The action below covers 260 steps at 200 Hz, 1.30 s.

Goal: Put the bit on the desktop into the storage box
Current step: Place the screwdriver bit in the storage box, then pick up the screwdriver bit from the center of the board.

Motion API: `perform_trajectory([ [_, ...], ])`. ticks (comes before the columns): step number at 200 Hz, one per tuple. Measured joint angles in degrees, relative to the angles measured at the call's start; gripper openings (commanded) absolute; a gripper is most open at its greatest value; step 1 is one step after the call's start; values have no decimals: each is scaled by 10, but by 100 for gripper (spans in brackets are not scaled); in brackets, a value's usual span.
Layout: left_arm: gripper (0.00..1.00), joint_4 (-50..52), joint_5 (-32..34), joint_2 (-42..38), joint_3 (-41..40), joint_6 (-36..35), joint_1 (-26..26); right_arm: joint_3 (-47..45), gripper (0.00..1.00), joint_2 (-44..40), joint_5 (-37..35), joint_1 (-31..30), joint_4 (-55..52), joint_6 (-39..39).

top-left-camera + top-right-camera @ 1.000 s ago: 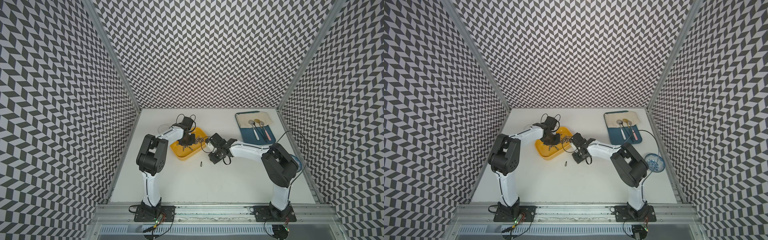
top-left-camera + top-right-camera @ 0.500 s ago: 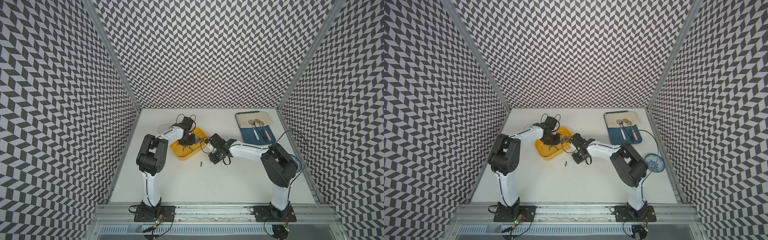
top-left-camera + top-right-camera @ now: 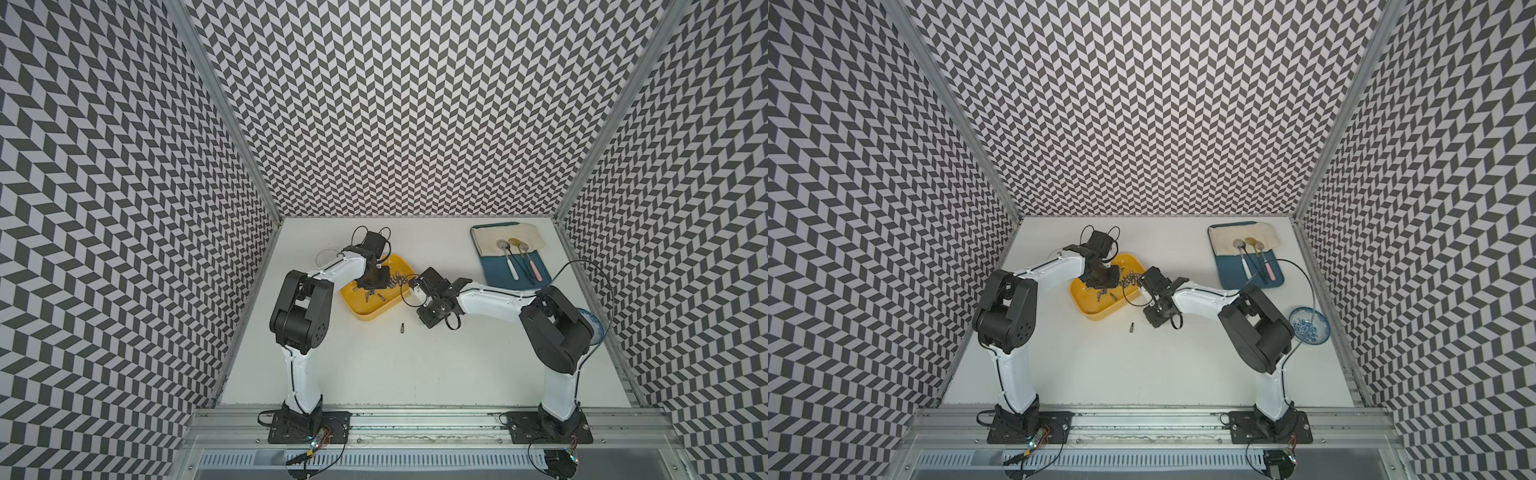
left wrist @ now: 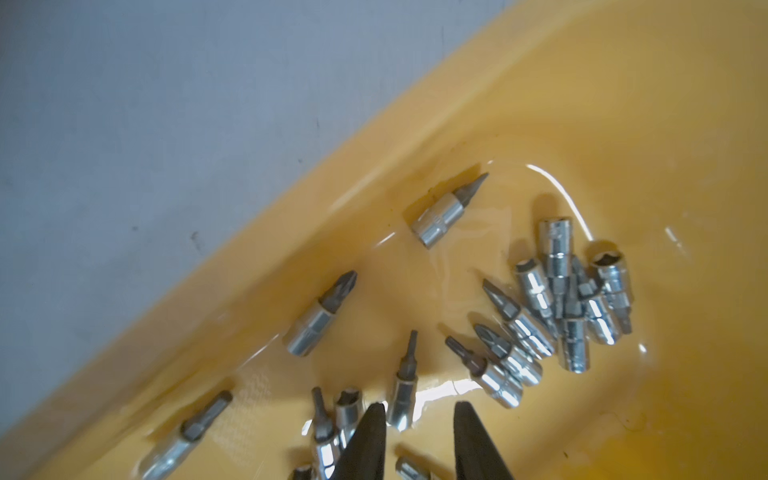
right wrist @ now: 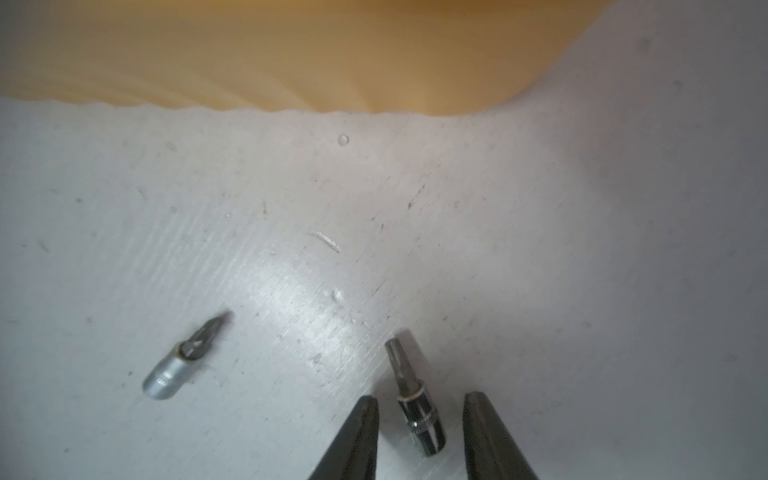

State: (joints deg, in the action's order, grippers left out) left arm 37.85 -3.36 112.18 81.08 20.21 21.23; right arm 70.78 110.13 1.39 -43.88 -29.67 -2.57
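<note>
Currently, your tally: right fingers (image 5: 357,440) parted astride a dark bit (image 5: 415,399) on the counter (image 5: 415,208), not touching it; both top views hide it under the right arm (image 3: 490,299). Second bit (image 3: 402,328) loose near the box (image 3: 374,309). Left fingers (image 4: 365,444) slightly parted, empty, only tips showing, over boxed bits (image 4: 561,299).

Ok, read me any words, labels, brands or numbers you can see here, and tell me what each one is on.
No text here can be read.
On the box floor: faint pale print, too blurred to read.
On the dark bit: white marks on its base, too blurred to read.
</note>
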Motion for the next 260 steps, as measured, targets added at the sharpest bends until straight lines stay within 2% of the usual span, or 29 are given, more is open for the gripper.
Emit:
perform_trajectory([
  [27,34,5,3,-40,6,1,0,0,33,0,-2,0,0,0],
  [66,34,12,7,-106,0,7,-3,0,23,1,-4,-3,1,1],
  [130,34,-1,12,-288,-139,51,18,0,3,1,-1,-4,3,-1],
  [179,34,-2,40,-396,-226,100,82,15,0,-6,8,-4,-24,-5],
  [208,35,-4,52,-460,-301,140,130,73,0,-22,9,-6,-53,-9],
  [230,35,3,56,-502,-348,165,133,138,0,-24,10,-6,-63,-9],
  [260,35,10,62,-546,-367,189,142,231,0,-7,9,-6,-83,-6],
])
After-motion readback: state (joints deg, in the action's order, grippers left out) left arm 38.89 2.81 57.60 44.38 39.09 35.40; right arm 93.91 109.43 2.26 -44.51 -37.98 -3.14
